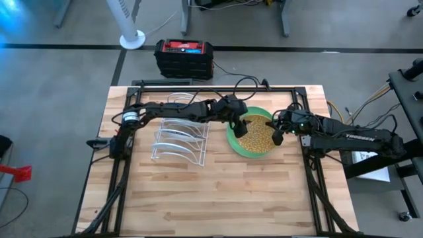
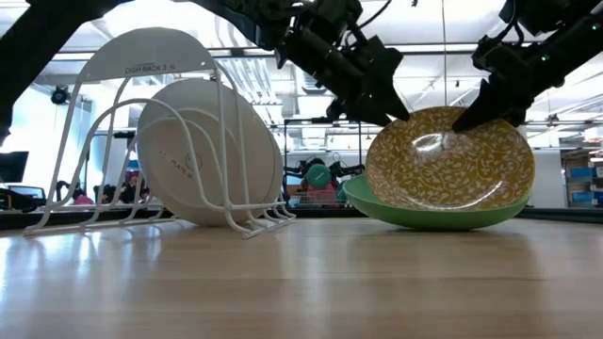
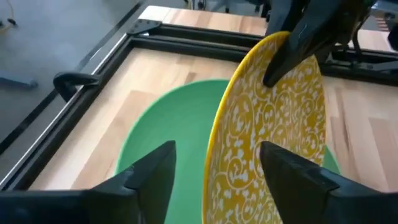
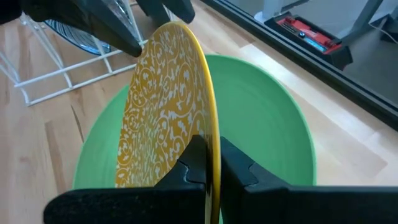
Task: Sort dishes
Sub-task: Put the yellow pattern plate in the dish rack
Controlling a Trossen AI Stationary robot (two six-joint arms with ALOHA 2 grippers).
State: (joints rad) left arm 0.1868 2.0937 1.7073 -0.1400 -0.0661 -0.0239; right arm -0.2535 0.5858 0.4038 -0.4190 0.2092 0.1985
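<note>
- Yellow patterned plate (image 1: 256, 134): stands tilted on edge inside the green plate, on the right half of the table. The high view shows only a yellow disc on green; the low view (image 2: 450, 158) shows the lean, lower rim resting in the green plate, upper rim raised.
- Green plate (image 1: 232, 140): lies flat on the wooden table (image 1: 211, 198), just right of the rack. The low view (image 2: 377, 205) shows only its rim profile under the yellow plate.
- Right gripper (image 1: 277, 135): fingers clamped on the yellow plate's rim at its right side. The right wrist view (image 4: 210, 163) shows this best, the rim pinched between the two dark fingers; the left wrist view shows the same grip from the far side.
- Left gripper (image 1: 238, 127): at the yellow plate's opposite edge, fingers (image 3: 155, 174) spread apart on either side of the rim. In its own wrist view they appear clear of the plate, though contact cannot be ruled out.
- White wire rack (image 1: 177, 137): left of the plates. From above it looks nearly bare; the low view (image 2: 113, 141) shows a pale plate (image 2: 212, 155) leaning in it, and the right wrist view shows part of a dark plate (image 4: 74, 31) behind the wires, mostly hidden.
- Black and red case (image 1: 184, 56): on the floor beyond the table, clear in the high and right wrist views.
</note>
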